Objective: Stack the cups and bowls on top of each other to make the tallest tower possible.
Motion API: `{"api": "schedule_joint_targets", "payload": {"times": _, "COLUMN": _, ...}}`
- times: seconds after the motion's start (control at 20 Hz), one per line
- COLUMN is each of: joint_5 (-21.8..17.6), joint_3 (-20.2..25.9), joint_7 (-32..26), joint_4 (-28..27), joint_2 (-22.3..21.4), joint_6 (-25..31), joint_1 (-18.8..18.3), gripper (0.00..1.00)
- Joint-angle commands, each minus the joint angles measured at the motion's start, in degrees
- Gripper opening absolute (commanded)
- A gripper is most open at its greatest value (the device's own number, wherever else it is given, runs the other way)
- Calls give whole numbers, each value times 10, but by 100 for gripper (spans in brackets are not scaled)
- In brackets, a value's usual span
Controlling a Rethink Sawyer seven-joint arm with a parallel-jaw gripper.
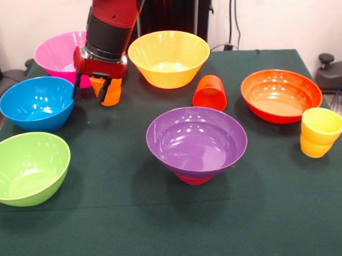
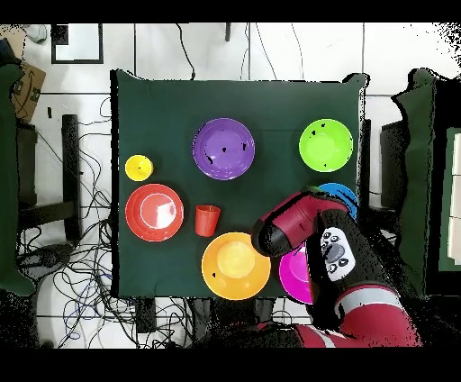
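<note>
My gripper (image 1: pixel 92 88) hangs between the pink bowl (image 1: pixel 56 51) and the yellow bowl (image 1: pixel 168 58), open by the ribbed orange cup (image 1: pixel 112 92). The cup stands upright on the cloth. The purple bowl (image 1: pixel 196 139) rests on the small magenta-red bowl (image 1: pixel 193 179), making a low tower. The plain red-orange cup (image 1: pixel 209 93) lies on its side. The ribbed yellow cup (image 1: pixel 320 131) stands by the orange-red bowl (image 1: pixel 281 94). In the overhead view my arm (image 2: pixel 288 225) hides the gripper and the orange cup.
The blue bowl (image 1: pixel 37 103) and the green bowl (image 1: pixel 27 166) stand to the left in the front view, close to the table edge. The green tablecloth (image 1: pixel 123 219) covers the table. Cables lie on the floor around the table (image 2: pixel 81 270).
</note>
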Motion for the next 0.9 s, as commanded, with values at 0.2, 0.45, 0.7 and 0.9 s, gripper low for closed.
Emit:
{"api": "schedule_joint_targets", "payload": {"times": 0.2, "joint_5": -34, "joint_3": 4, "joint_7": -69, "joint_4": -40, "joint_2": 10, "joint_6": 13, "joint_1": 32, "gripper": 100}}
{"api": "schedule_joint_targets", "payload": {"times": 0.45, "joint_5": -40, "joint_3": -7, "joint_7": -56, "joint_4": -43, "joint_2": 10, "joint_6": 0, "joint_1": 44, "gripper": 100}}
{"api": "schedule_joint_targets", "payload": {"times": 0.7, "joint_5": -46, "joint_3": -18, "joint_7": -46, "joint_4": -47, "joint_2": 12, "joint_6": -12, "joint_1": 55, "gripper": 100}}
{"api": "schedule_joint_targets", "payload": {"times": 0.9, "joint_5": -49, "joint_3": -24, "joint_7": -40, "joint_4": -50, "joint_2": 15, "joint_6": -17, "joint_1": 60, "gripper": 100}}
